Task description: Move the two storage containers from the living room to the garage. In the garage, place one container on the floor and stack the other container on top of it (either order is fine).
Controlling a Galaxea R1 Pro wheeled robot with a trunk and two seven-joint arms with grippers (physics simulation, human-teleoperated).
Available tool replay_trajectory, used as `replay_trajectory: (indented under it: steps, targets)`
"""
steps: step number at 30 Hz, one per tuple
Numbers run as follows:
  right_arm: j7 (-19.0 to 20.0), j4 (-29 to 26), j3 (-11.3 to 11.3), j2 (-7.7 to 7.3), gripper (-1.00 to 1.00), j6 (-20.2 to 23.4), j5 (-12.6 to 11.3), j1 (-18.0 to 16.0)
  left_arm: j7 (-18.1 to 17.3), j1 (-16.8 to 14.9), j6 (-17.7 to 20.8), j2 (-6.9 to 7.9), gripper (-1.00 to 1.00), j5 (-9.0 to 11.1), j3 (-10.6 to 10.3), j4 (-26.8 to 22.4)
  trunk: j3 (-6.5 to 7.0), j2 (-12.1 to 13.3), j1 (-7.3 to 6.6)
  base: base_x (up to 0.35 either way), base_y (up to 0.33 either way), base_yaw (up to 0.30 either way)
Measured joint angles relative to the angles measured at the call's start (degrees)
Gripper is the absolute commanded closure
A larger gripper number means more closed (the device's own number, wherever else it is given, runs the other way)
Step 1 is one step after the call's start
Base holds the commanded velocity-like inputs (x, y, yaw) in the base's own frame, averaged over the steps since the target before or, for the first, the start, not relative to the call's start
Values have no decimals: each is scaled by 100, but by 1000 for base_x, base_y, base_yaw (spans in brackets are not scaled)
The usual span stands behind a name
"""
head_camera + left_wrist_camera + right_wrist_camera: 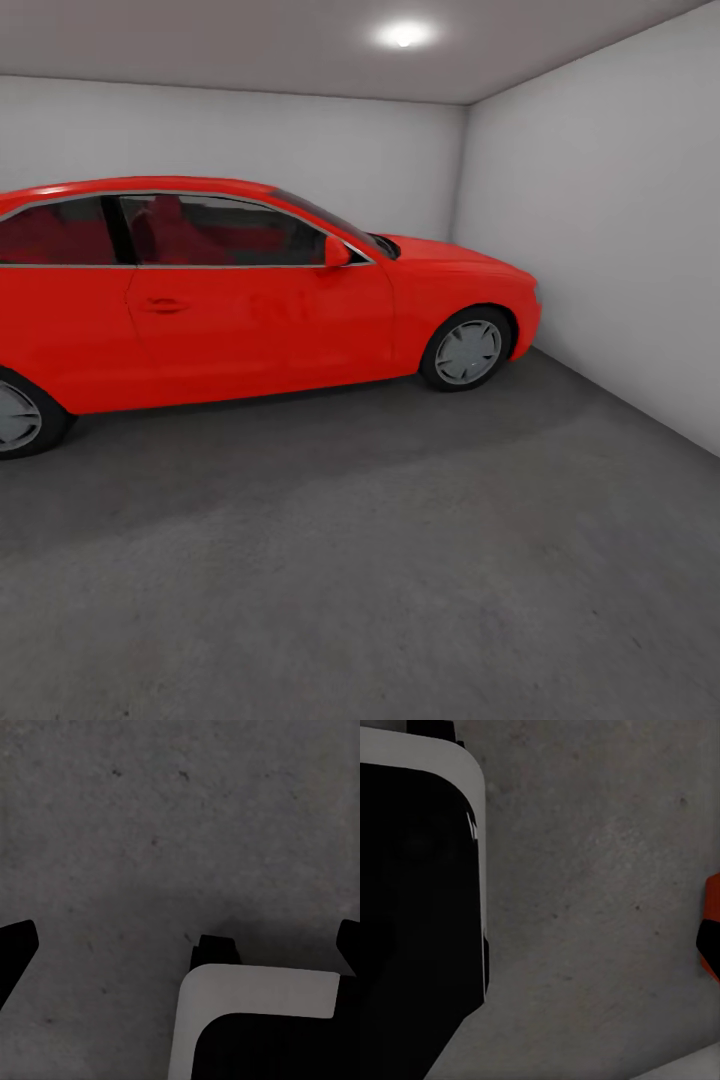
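Note:
I am in the garage, over its mottled grey concrete floor (400, 560). A sliver of an orange-red storage container (713, 896) shows at the edge of the right wrist view, just behind one dark fingertip (708, 939) of my right gripper (540, 937). That finger sits far out to the side, with only bare floor in the span beside it; the other finger is lost against the black robot body. My left gripper (187, 930) is open over bare concrete, one dark fingertip (16, 945) at each side of its view, holding nothing.
A red car (230, 290) stands across the back of the garage, nose toward the right-hand white wall (620, 250). The white-and-black robot base (255, 997) lies under the left gripper, and the same base (420, 907) lies beside the right one.

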Motion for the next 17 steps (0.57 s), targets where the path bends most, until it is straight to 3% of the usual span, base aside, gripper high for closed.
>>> replay_trajectory:
  steps: [17]
  targets:
    - [0,0,0,-2,-100,0,-1,2,0,0,0,0,-100,0,0,0,0,0,0,0,0,0]
